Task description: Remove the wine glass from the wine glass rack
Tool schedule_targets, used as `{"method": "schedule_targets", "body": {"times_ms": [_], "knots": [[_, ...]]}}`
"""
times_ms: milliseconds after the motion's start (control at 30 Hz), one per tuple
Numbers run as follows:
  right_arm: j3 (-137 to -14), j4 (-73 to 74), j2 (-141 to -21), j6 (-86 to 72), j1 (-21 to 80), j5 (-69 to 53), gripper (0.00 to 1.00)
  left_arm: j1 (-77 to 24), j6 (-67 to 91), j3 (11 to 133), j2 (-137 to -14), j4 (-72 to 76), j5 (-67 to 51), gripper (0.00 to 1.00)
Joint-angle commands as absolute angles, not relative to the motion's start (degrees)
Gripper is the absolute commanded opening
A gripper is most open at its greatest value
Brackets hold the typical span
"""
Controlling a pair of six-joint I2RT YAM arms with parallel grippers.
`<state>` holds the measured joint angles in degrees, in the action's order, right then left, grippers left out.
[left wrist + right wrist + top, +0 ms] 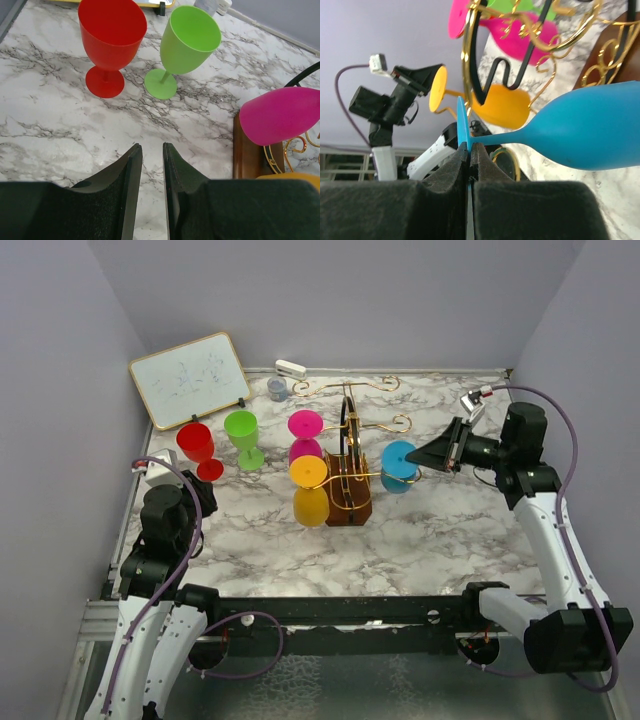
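Observation:
The gold wire wine glass rack (349,455) stands mid-table on its dark wooden base (352,512). A pink glass (305,425) and a yellow glass (309,473) hang upside down on its left side. A blue wine glass (399,461) is at its right arm. My right gripper (428,453) is shut on the thin edge of the blue glass's foot (462,125), with the blue bowl (600,131) to the right. I cannot tell whether the stem still rests in the wire. My left gripper (151,150) is slightly open and empty above bare marble, left of the rack (247,155).
A red glass (196,446) and a green glass (243,435) stand upright on the table left of the rack. A whiteboard (190,378) leans at the back left. A small grey cup (277,389) and a white object (290,368) sit by the back wall.

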<state>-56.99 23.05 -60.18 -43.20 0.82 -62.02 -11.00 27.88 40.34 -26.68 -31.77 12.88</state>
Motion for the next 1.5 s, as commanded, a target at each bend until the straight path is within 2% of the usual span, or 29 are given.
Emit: {"method": "schedule_targets", "body": {"times_ms": [0, 267, 400, 533, 633, 767, 967, 1133, 1267, 1467], "knots": [[-60.84, 21.01, -61.83, -40.53, 1.05, -52.19, 0.01, -11.14, 28.25, 39.98, -26.84, -30.73, 13.36, 0.26], [-69.27, 25.22, -60.35, -30.37, 1.05, -34.11, 0.01, -11.15, 28.16, 39.91, -27.15, -30.61, 13.36, 0.27], [-73.60, 20.70, -58.88, -22.91, 1.33, -33.61, 0.01, -11.12, 28.12, 39.77, -27.31, -30.32, 13.01, 0.26], [-79.43, 16.67, -59.67, -14.14, 8.56, -32.74, 0.01, -11.16, 28.04, 39.35, -28.00, -29.51, 12.07, 0.27], [-83.40, 13.51, -60.96, -7.78, 12.81, -35.07, 0.01, -11.16, 29.02, 40.54, -30.02, -29.29, 10.00, 0.34], [-87.66, 14.63, -62.11, 7.36, 23.21, -32.76, 0.01, -11.16, 33.05, 50.44, -37.83, -31.92, 3.32, 0.37], [-80.91, 14.09, -57.52, 33.66, 38.28, -33.42, 0.01, -11.12, 36.64, 75.27, -50.35, -42.24, -12.99, 0.38], [-77.28, 21.37, -54.64, 48.00, 47.65, -31.85, 0.01, -11.13, 38.28, 87.68, -50.99, -49.64, -15.67, 0.39], [-72.24, 30.77, -52.94, 62.12, 54.02, -32.86, 0.01, -11.16, 40.51, 89.10, -49.48, -52.30, -21.11, 0.39], [-63.88, 36.59, -51.82, 68.08, 63.00, -25.59, 0.01, -11.16, 42.32, 87.01, -47.21, -53.90, -27.87, 0.39]]}}
